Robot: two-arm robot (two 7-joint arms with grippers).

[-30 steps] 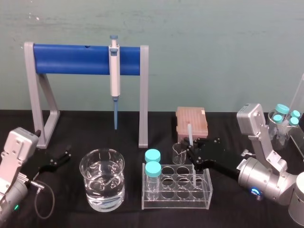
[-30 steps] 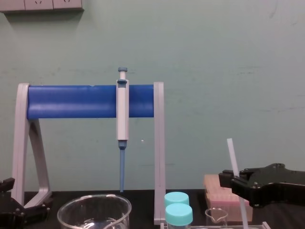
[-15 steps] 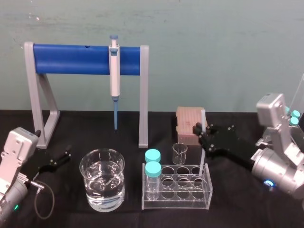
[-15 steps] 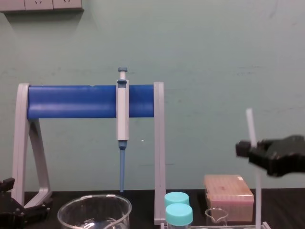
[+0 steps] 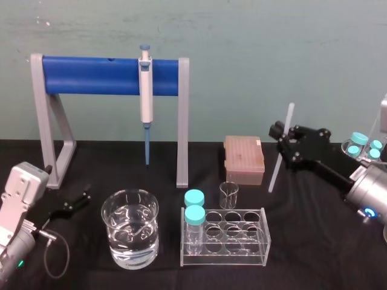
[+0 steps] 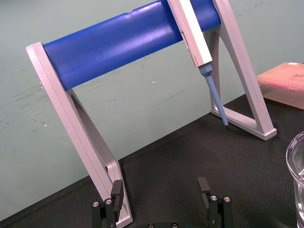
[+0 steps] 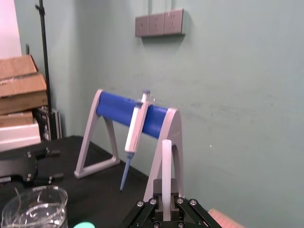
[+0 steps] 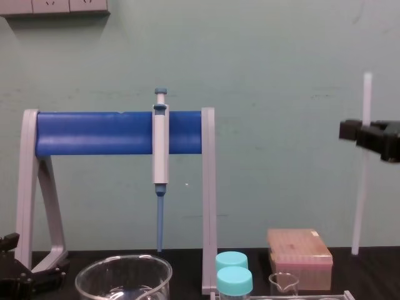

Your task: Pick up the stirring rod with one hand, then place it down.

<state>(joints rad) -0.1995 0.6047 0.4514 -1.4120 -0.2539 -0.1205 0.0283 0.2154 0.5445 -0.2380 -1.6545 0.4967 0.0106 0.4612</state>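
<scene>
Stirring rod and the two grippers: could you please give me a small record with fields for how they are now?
stirring rod: nearly upright, slightly tilted; lower end seems above the table, right of the tip box
right gripper: jaws shut on the rod's upper part
left gripper: jaws open, low by the left foot of the stand
pipette: hanging on the stand
task stage: rod held, not yet placed down

one rod [image 5: 276, 169], one pipette [image 5: 146, 90], three beakers [image 5: 130, 235]
</scene>
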